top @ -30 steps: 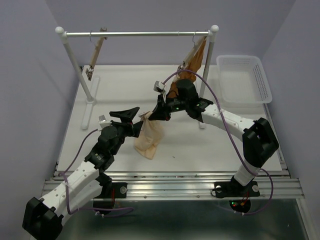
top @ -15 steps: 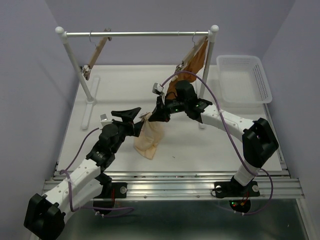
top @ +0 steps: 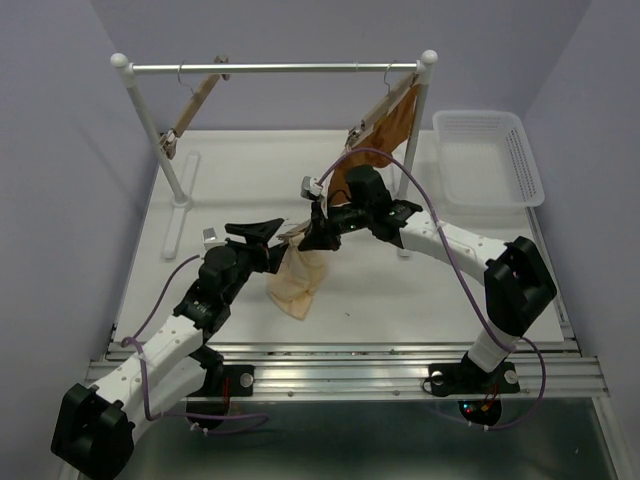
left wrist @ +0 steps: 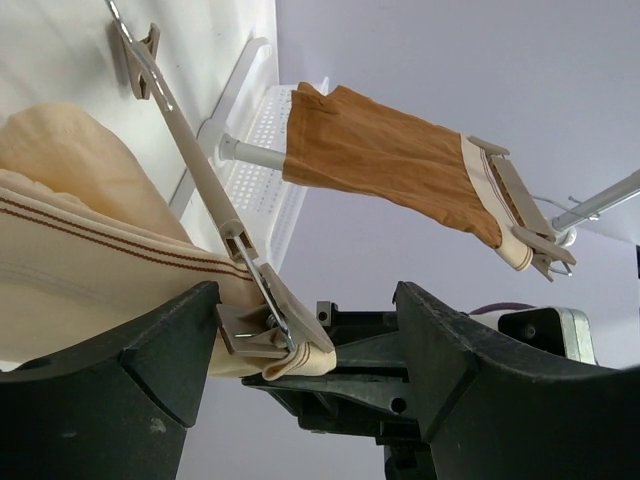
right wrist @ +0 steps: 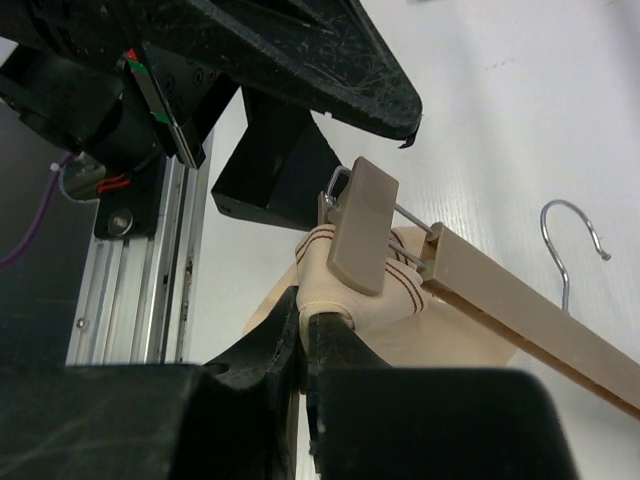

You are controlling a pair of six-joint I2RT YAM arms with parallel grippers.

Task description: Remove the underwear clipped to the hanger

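Note:
The pale beige underwear (top: 298,278) hangs between my two grippers above the table. Its waistband is clipped in the small clip (right wrist: 360,225) at the end of the light-wood hanger (right wrist: 505,300), whose wire hook (right wrist: 575,235) hangs free. My right gripper (right wrist: 303,335) is shut on the underwear (right wrist: 345,285) just below the clip. My left gripper (left wrist: 300,345) is open, with the clip (left wrist: 255,325) and the folded waistband between its jaws, close to the left finger (left wrist: 150,350). In the top view the left gripper (top: 268,238) and the right gripper (top: 318,235) nearly meet.
A clothes rail (top: 280,68) on two posts spans the back. An empty hanger (top: 190,105) hangs at its left, and a hanger with an orange-brown garment (top: 385,118) at its right. A white basket (top: 490,155) stands at the back right.
My left gripper has stayed at the clip, and its open jaws straddle it. My right gripper, with the underwear, has hardly moved.

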